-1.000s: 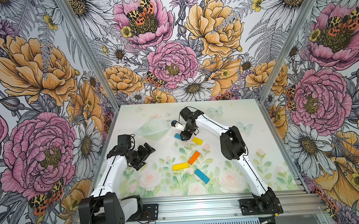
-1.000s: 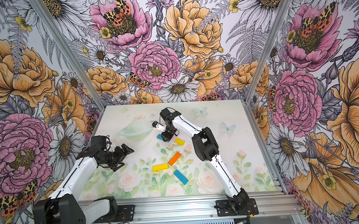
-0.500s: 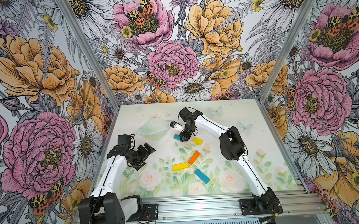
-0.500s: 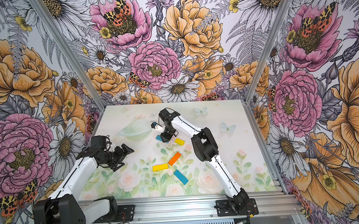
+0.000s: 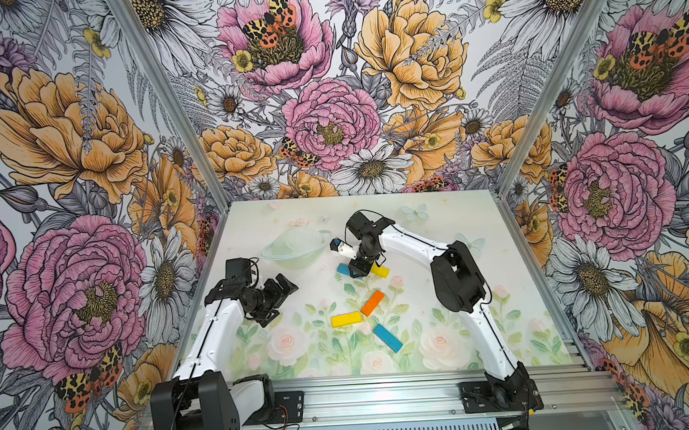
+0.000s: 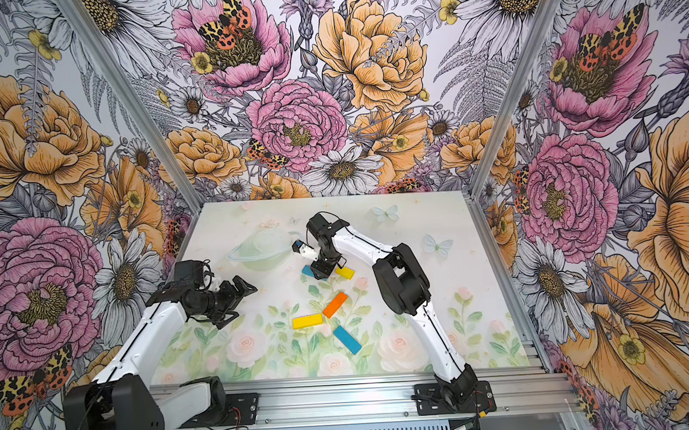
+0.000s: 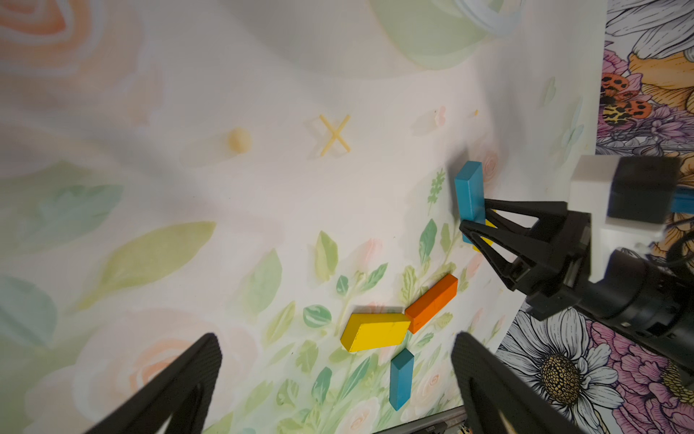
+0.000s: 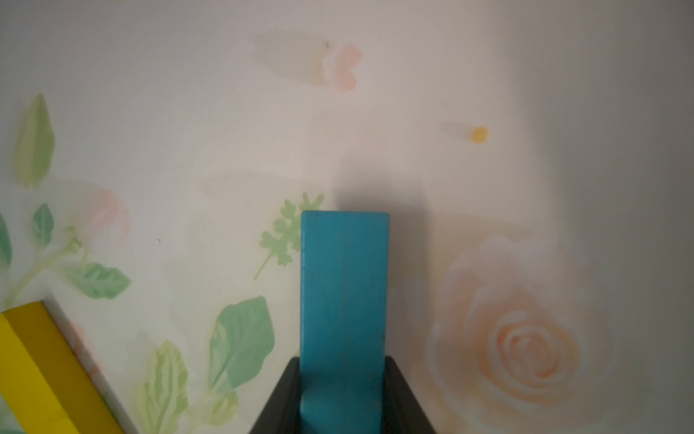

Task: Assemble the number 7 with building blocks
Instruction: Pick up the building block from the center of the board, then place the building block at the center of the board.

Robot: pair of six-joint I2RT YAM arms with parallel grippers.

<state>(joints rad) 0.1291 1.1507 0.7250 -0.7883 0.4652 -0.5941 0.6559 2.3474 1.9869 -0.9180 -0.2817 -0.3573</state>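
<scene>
pinching blue block [image 8: 343,285]: right gripper [image 8: 343,370], clearest in wrist view; left gripper [image 5: 281,302] spread.

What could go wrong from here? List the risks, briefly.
1. The right pincer grips the blue block by one end, so it may swing or slip when set down.
2. The short yellow block lies right beside that pincer; a low move could knock it askew.
</scene>
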